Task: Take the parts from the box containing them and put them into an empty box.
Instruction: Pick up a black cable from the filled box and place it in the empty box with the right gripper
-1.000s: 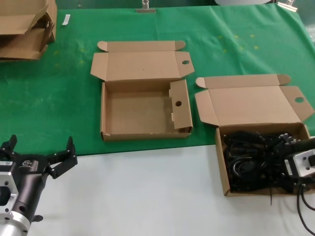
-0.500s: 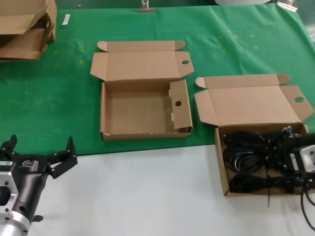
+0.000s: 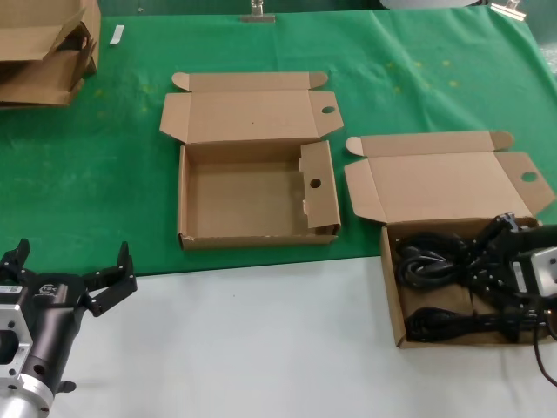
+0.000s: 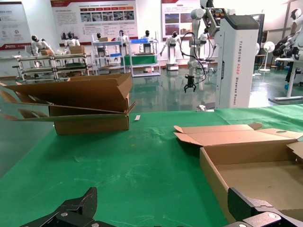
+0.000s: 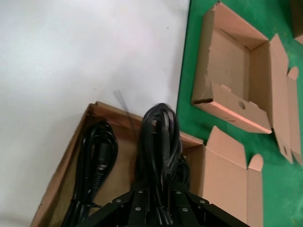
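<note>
Fingers of the right gripper (image 5: 156, 201) pinch a looped bundle of glossy black power cords (image 5: 158, 142), apparently lifted higher than a second ago, above the wider cardboard box (image 3: 393, 296). Left gripper (image 3: 71, 277) idles, fingers spread, over the white tabletop (image 3: 261, 340).

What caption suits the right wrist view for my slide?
Right gripper shut on a power cord bundle, raised over the cardboard box holding more cords.
</note>
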Motion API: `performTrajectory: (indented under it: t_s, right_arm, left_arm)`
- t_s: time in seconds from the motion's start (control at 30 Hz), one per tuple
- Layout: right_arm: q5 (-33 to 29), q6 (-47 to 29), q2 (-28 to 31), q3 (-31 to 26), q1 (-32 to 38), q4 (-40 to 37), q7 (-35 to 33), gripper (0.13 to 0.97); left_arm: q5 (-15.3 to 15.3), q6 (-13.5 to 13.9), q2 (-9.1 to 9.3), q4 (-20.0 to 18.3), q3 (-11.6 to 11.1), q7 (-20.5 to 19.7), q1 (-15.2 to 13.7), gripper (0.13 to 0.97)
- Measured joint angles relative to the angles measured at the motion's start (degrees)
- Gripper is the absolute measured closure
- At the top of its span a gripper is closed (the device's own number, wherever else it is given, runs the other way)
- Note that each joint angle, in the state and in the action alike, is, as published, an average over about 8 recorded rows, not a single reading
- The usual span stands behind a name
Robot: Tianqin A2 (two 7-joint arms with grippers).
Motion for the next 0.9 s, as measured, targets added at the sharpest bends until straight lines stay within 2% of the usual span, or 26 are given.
performTrajectory:
  t_s: [0.67,0.9]
  right_arm:
    - [-1.72,0.78,1.78,1.56,-2.27,4.42,3.94,0.892]
    - [-1.96,0.5,-1.58,1.12,-0.27,7.85,6.89,0.893]
  left_arm:
    - [0.0,0.0,0.0,0.0,0.0,0.0,0.0,0.132]
    - [0.0,0.0,0.0,0.0,0.0,0.0,0.0,0.132]
